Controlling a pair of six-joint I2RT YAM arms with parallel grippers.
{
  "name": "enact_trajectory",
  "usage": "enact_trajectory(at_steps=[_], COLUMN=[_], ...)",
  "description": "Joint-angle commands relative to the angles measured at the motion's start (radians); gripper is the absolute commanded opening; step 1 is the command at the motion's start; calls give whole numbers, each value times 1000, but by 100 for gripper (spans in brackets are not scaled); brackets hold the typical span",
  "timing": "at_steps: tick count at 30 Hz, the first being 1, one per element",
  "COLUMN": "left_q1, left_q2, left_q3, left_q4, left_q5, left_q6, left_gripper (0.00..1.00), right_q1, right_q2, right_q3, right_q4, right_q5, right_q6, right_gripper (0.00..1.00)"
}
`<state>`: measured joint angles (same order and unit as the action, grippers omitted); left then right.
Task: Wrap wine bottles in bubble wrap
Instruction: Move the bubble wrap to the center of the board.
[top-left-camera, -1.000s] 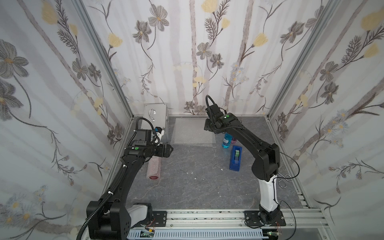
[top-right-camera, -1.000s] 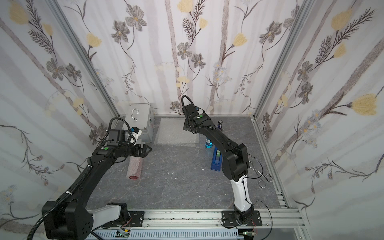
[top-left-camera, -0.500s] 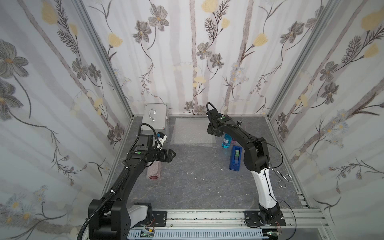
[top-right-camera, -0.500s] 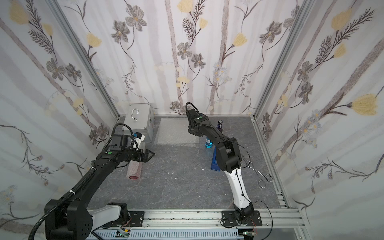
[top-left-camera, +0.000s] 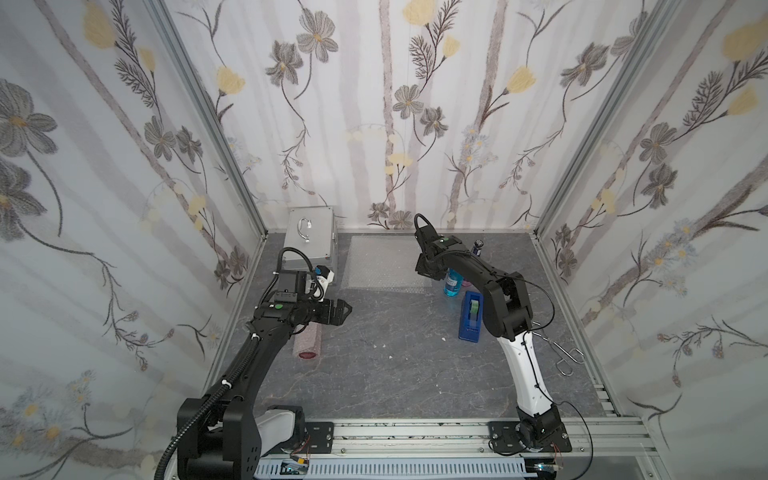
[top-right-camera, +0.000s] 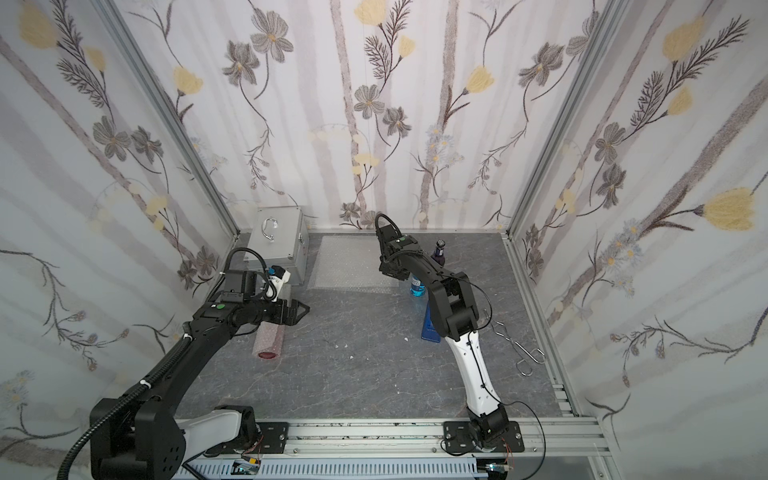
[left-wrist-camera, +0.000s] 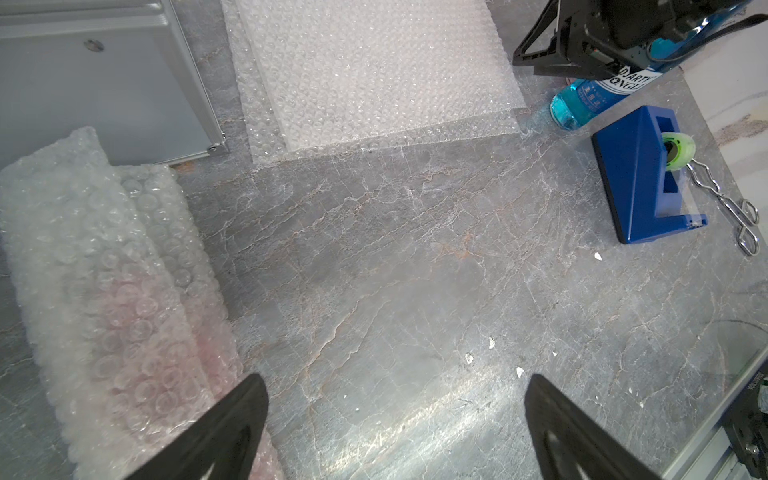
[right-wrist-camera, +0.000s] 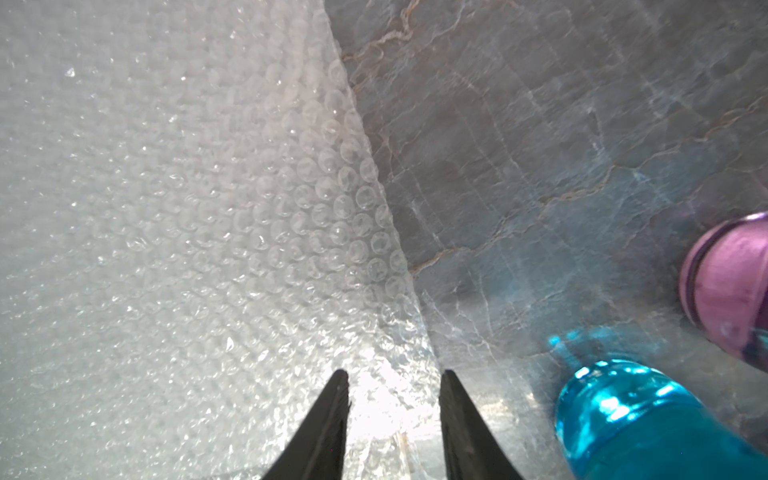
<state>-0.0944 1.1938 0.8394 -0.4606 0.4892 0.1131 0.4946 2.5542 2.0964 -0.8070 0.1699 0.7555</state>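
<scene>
top views: we see the flat clear bubble wrap sheets (top-left-camera: 382, 262) at the back, the right gripper (top-left-camera: 428, 272) at their near right corner, the upright blue-liquid glass bottle (top-left-camera: 451, 284) just beside it | left wrist: our left gripper (left-wrist-camera: 395, 378) gapes wide, empty, beside the wrapped red bottle (left-wrist-camera: 124, 299) | right wrist: right jaws part-way apart astride the sheet's edge, which runs straight away from them; the right arm is nearer
</scene>
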Motion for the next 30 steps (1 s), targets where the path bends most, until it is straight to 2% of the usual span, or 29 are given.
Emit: enact_trajectory(at_steps=[1, 11, 16, 30], left_q1=[-2, -2, -2, -3], left_q2=[1, 3, 3, 4], left_q3=[-4, -10, -11, -11], left_q4=[22, 26, 25, 26], left_q5=[8, 10, 9, 10], left_q6=[7, 9, 10, 11], left_gripper=[98, 97, 96, 95], right_q1=[-4, -17, -18, -18], right_q2=[17, 45, 62, 37], right_q3=[8, 8, 8, 7], right_q4=[21, 28, 30, 26], right_q5=[-19, -37, -49, -53], right_q6=[20, 20, 14, -12], right_gripper=[39, 38, 35, 5])
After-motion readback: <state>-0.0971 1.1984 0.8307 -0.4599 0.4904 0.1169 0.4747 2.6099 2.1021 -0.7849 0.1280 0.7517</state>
